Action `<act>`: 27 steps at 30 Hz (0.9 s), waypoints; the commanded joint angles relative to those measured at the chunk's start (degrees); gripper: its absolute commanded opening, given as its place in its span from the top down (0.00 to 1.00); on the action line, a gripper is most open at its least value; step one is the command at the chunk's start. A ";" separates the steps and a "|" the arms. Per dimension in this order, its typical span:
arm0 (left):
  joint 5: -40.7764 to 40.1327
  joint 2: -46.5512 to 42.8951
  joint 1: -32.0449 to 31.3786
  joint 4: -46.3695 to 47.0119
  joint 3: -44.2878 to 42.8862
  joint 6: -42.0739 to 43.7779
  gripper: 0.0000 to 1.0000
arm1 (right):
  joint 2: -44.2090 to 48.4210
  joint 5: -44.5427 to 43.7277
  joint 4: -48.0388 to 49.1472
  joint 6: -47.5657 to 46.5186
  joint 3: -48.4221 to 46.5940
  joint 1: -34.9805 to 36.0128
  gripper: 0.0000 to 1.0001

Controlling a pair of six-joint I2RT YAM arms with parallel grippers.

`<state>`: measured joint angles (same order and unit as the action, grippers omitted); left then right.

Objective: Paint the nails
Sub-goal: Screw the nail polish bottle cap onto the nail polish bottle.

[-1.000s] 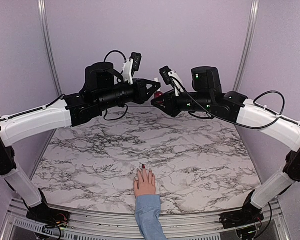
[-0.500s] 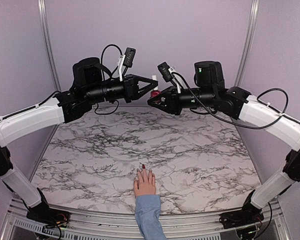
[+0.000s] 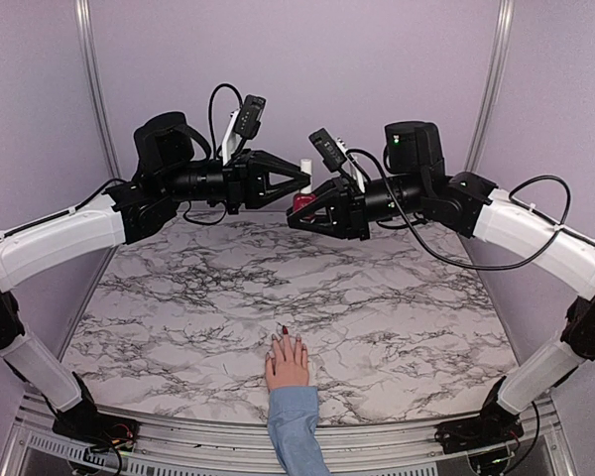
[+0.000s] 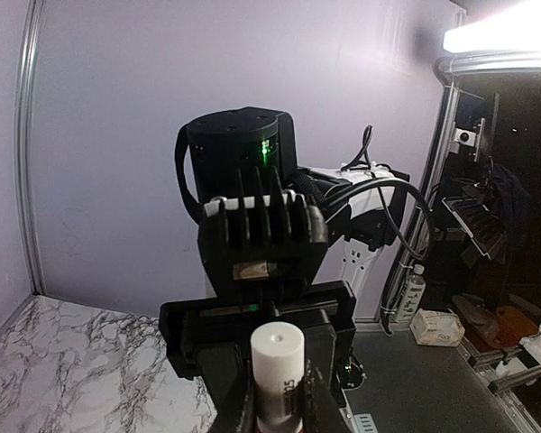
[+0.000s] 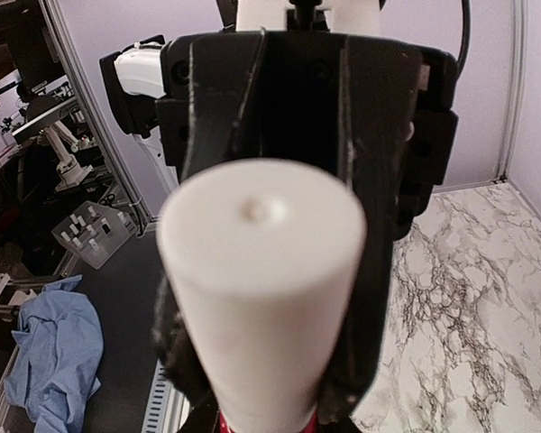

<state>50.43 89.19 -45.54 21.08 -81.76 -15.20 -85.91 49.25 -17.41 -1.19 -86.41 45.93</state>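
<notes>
With the left gripper [image 3: 304, 182], clamped tight on the white cap [image 3: 305, 167] of the polish bottle [image 3: 302, 201], high above the far side of the marble table [image 3: 178, 297]. With the right gripper [image 3: 296, 208], closed on the bottle's dark red body from the other side. Since a second ago, stretched both forearms out longer, shifted the meeting point slightly left, and brought the bottle into plain sight, cap upward. Down at the near edge, unmoved: the nails [image 3: 285, 331] on the pale hand [image 3: 289, 365] with its blue sleeve [image 3: 296, 426], flat on the marble, well apart from both grippers; one nail dark red.
</notes>
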 commanded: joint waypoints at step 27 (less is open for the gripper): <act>-24.21 -11.34 2.32 -1.26 9.54 -3.25 0.58 | 0.66 -28.30 1.46 5.42 -0.14 -0.19 1.00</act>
<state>34.06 80.49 -42.09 19.62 -73.30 -18.22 -85.82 34.48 -14.17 2.59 -84.07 46.00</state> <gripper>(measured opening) 0.428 0.194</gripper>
